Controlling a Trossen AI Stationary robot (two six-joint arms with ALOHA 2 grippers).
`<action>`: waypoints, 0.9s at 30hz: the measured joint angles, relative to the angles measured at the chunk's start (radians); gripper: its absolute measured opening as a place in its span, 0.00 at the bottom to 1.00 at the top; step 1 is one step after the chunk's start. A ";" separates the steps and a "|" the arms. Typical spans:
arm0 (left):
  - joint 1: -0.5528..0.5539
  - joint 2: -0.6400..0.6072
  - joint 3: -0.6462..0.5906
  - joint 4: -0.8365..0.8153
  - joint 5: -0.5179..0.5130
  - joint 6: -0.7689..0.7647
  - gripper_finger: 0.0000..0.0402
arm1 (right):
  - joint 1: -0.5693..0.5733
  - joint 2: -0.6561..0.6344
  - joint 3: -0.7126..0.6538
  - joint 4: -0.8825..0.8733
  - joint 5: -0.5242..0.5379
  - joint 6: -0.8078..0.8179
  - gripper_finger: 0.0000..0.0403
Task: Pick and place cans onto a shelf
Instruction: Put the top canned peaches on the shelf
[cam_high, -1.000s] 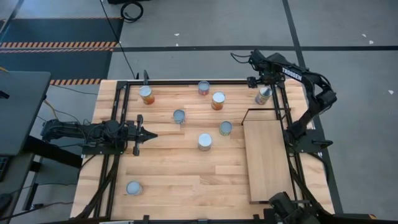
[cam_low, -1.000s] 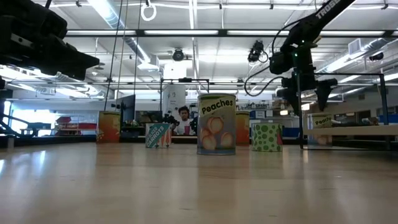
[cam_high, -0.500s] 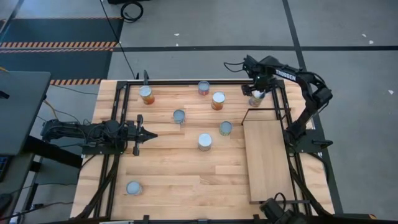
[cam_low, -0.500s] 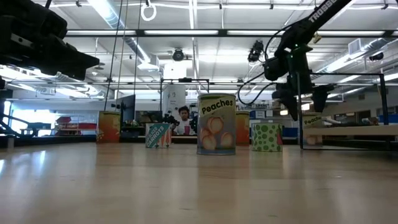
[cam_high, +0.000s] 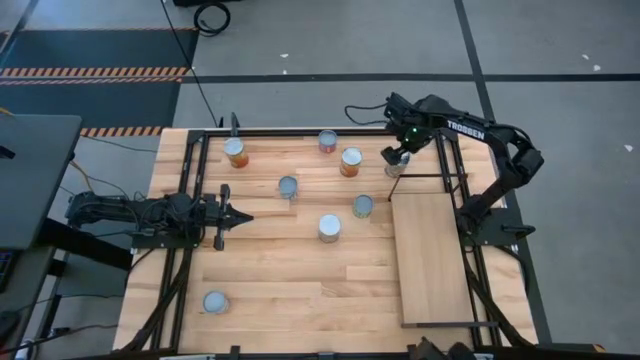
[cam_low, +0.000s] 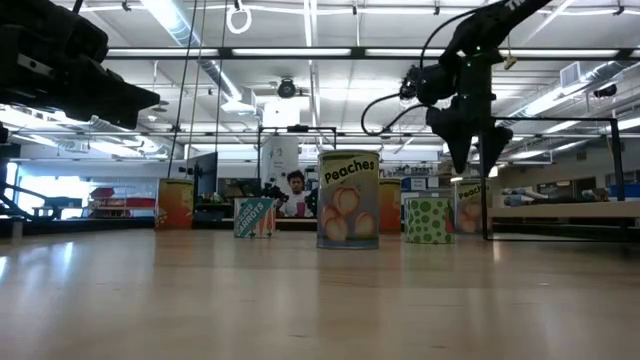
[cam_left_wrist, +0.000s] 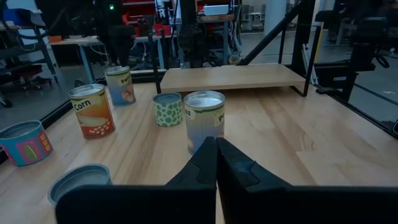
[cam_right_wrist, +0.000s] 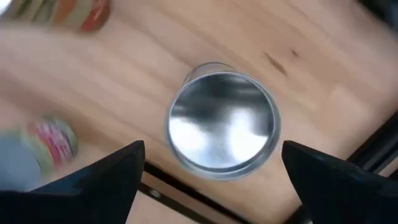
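Note:
My right gripper (cam_high: 396, 157) is open and points down over a silvery-topped can (cam_right_wrist: 222, 127) that stands on its base on the table, just left of the shelf's far left corner. In the low view its fingertips (cam_low: 477, 165) hang slightly above that can's top (cam_low: 469, 205), one finger on either side. The pale wooden shelf (cam_high: 432, 255) with its black wire frame lies at the table's right. Several other cans stand upright on the table, among them a peaches can (cam_high: 329, 228) and a green-dotted can (cam_high: 363, 206). My left gripper (cam_high: 243, 217) is shut and empty at the table's left.
More cans stand along the far edge (cam_high: 235, 152), (cam_high: 328, 141), (cam_high: 351, 161), one sits mid-table (cam_high: 288, 187), and one is near the front left (cam_high: 214, 302). The shelf's black corner post (cam_high: 392, 188) rises close to my right gripper. A person shows in the room beyond (cam_low: 295, 190).
My right gripper has moved toward the table's left edge, from beyond the middle of the shelf's far edge to near its far left corner. The can below it now stands farther left by the same amount. It moved along with my open right gripper.

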 joint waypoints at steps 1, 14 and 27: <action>0.000 0.000 0.000 0.000 0.000 0.000 0.01 | 0.012 -0.002 0.000 -0.001 0.012 -0.071 0.97; 0.000 0.000 0.000 0.000 0.000 0.000 0.01 | 0.149 -0.002 0.002 -0.030 0.145 -0.726 0.98; 0.000 0.000 0.000 0.000 0.000 0.000 0.01 | 0.030 0.017 0.002 0.002 0.049 -0.807 0.97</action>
